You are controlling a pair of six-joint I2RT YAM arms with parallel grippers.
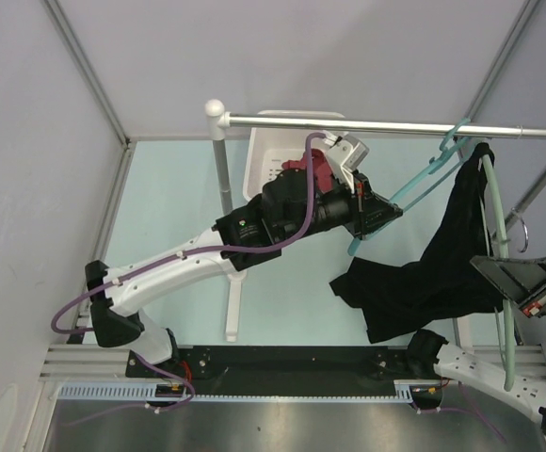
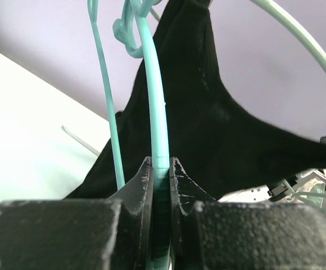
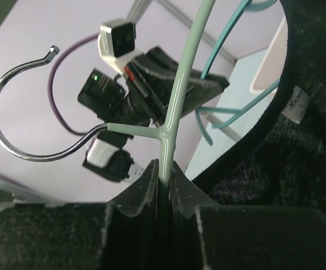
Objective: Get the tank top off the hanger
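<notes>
The black tank top (image 1: 438, 268) hangs at the right, draped from the upper end of a pale green hanger (image 1: 505, 311) near the rail. My right gripper (image 1: 489, 268) is shut on that hanger's bar (image 3: 177, 101), just below where its metal hook (image 3: 11, 109) branches off. The tank top (image 3: 289, 174), with its neck label, lies just right of the jaws. My left gripper (image 1: 392, 214) is shut on the bar (image 2: 157, 112) of a teal hanger (image 1: 424, 179) hooked over the rail. In the left wrist view the tank top (image 2: 225, 135) spreads behind it.
A metal rail (image 1: 386, 125) crosses the back on a white post (image 1: 221, 165) with a floor foot. A white plastic basket (image 1: 271, 160) stands behind the left arm. Slanted frame bars run along both side walls. The right arm's base (image 1: 461, 363) is under the garment's hem.
</notes>
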